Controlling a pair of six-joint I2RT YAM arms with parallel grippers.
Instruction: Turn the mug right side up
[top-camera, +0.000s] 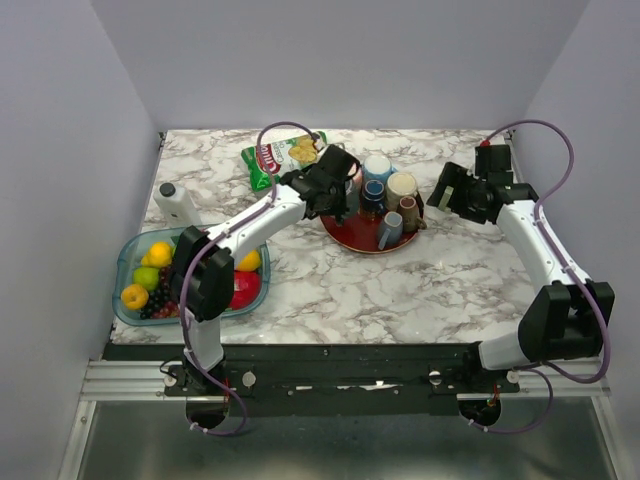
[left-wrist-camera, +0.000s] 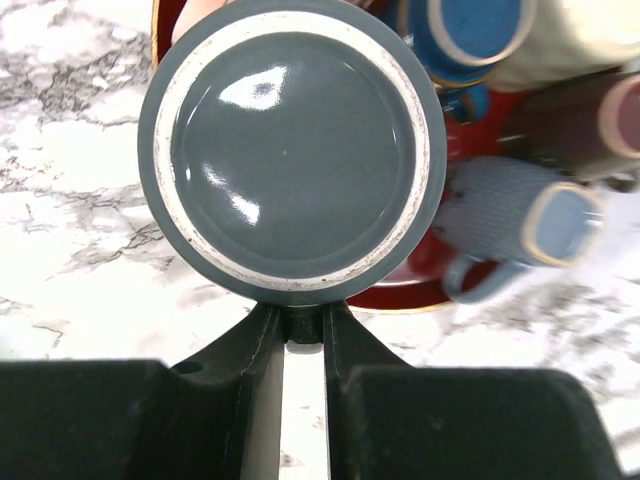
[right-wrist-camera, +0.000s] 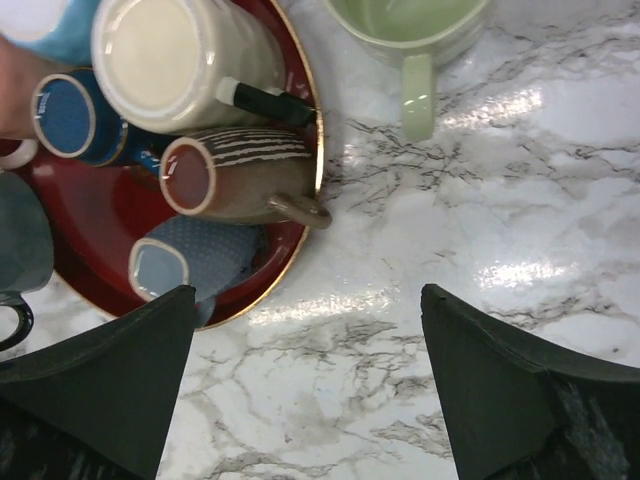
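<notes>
Pinching the grey mug (left-wrist-camera: 290, 150) by its handle with the left gripper (left-wrist-camera: 302, 335), with jaws nearly closed on it, glazed base turned to the wrist camera, just over the rim of the red tray (right-wrist-camera: 95, 220); holding nothing in the right gripper (right-wrist-camera: 308, 300), with jaws spread wide above the marble table (right-wrist-camera: 520, 200) beside that tray

Lower left of the top view: clear blue bowl (top-camera: 120, 272) on the marble table (top-camera: 400, 290), filled with yellow fruits, a green fruit, grapes and something red. Just above it, a white bottle (top-camera: 178, 205), upright. Upper middle: green snack bag (top-camera: 280, 158), lying flat near a red plate (top-camera: 350, 238).
</notes>
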